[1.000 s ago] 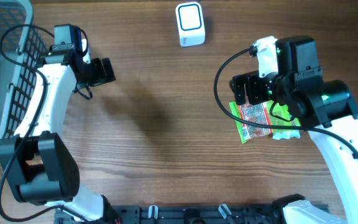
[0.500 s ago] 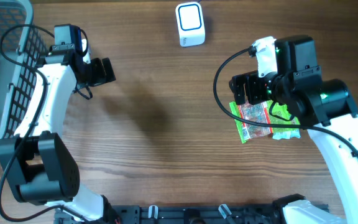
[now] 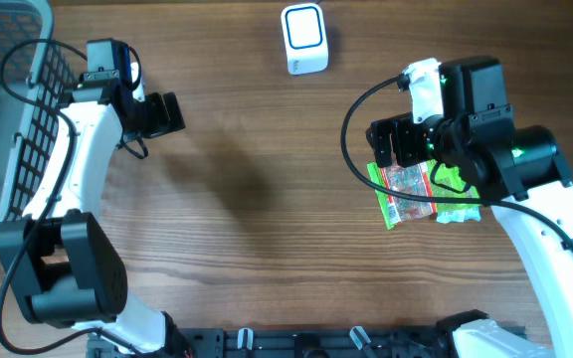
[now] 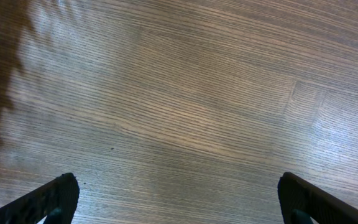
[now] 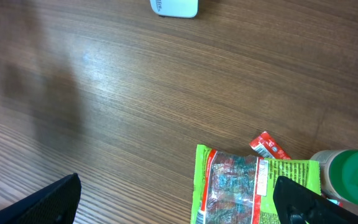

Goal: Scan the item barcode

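Right now my right gripper (image 3: 388,144) hangs with its fingers spread wide and nothing between them, well above the far-left edge of the green packet (image 5: 253,186), which lies flat on the table (image 3: 267,229) on my right side. A red wrapper (image 5: 266,145) peeks out from under its far edge, and a green-capped bottle (image 5: 352,177) sits just beside it. My left gripper (image 3: 165,112) is likewise wide apart and empty, over bare wood near the basket (image 3: 8,109), well apart from all this. The scanner (image 3: 304,38) stands at the far edge of the table, between my two arms. As I judge it, the step in hand is picking up the packet. To do it well I should shift so that one edge of the packet sits between my fingers, come down square, and pinch that edge only, leaving the printed face uncovered. I cannot make out where the barcode is, so I would grip lightly enough to turn the packet toward the scanner's window, and lift it clear of the wrapper and bottle.
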You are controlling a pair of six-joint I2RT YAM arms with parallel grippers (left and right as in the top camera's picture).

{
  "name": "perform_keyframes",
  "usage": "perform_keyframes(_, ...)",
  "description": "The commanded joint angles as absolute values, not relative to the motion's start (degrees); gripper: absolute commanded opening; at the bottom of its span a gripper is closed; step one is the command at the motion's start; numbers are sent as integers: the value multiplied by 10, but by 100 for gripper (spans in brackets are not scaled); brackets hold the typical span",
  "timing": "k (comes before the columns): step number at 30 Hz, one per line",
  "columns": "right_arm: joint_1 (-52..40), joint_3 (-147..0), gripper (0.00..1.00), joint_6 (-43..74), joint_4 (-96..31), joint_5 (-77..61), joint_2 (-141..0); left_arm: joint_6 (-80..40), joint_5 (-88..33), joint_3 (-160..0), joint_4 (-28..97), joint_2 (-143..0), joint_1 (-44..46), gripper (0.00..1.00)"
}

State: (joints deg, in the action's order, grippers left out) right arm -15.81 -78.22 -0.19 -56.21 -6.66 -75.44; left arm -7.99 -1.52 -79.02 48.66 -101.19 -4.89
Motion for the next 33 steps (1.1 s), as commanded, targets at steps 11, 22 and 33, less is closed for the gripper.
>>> perform_keyframes(11, -161, -776, 100, 0, -561, -75, -740, -79, -12, -795, 486, -1009, -50, 100)
perform_keyframes(22, -161, -711, 100, -15, -424, -45, -532, -79, -12, -795, 486, -1009, -50, 100)
perform_keyframes(33, -145, -460, 100, -10, -313, -27, -181, -79, -12, -795, 486, -1009, -50, 100)
